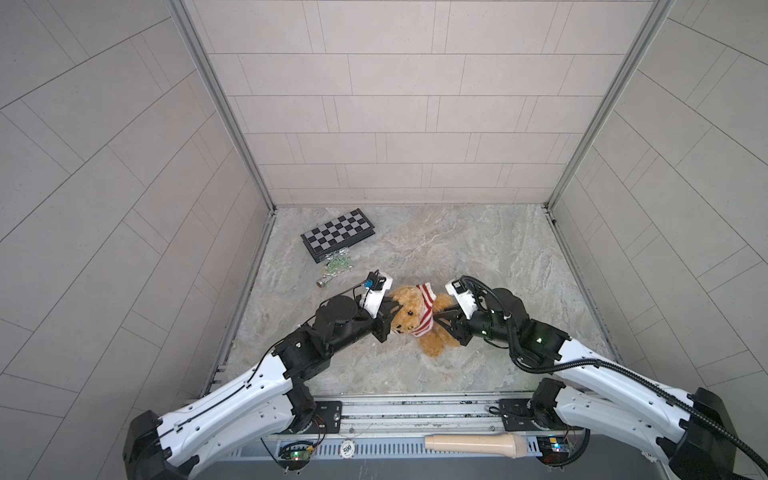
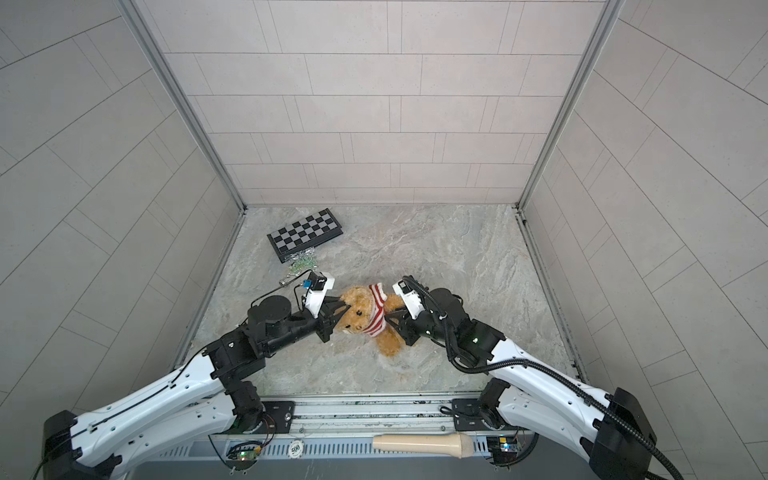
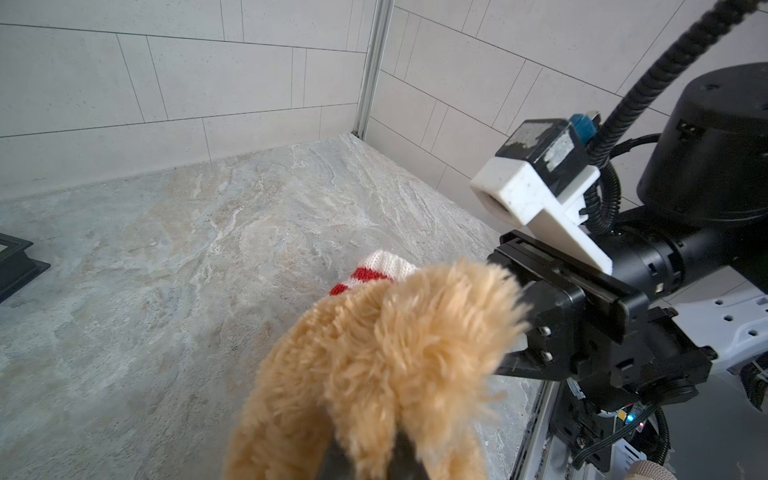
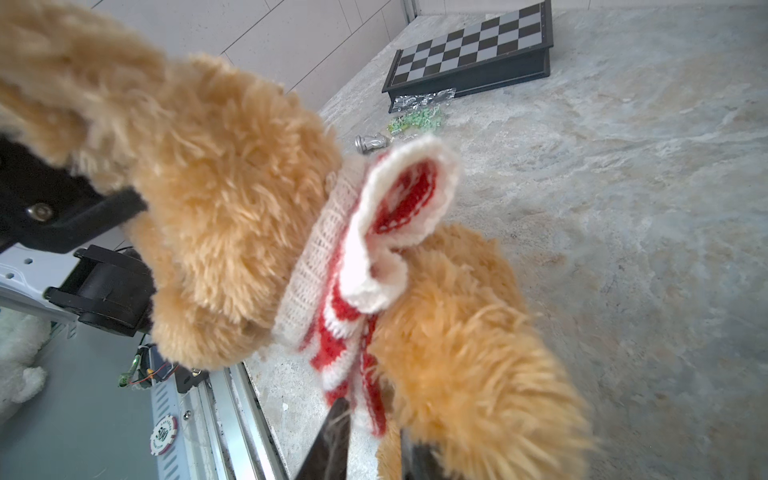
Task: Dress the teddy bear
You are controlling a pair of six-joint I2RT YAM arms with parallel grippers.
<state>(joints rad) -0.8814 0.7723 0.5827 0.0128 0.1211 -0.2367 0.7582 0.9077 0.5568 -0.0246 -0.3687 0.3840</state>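
Observation:
The golden-tan teddy bear [image 1: 409, 318] [image 2: 356, 309] hangs between my two grippers in both top views, head to the left and legs toward the front. A red-and-white striped sweater [image 1: 424, 316] [image 2: 376, 318] is bunched round its neck and chest. My left gripper [image 1: 392, 316] [image 3: 368, 453] is shut on the fur of the bear's head [image 3: 374, 353]. My right gripper [image 1: 438, 318] [image 4: 374, 424] has its jaws narrowly apart with the sweater's lower edge [image 4: 365, 399] and fur between them. One loose sleeve [image 4: 399, 208] stands up, empty.
A folded chessboard [image 1: 338, 235] [image 4: 469, 54] lies at the back left, with a pile of small green pieces [image 1: 336, 264] and a silver chess piece [image 1: 322, 282] beside it. A poker chip [image 1: 347, 448] and a beige handle [image 1: 478, 444] rest on the front rail. Walls enclose three sides.

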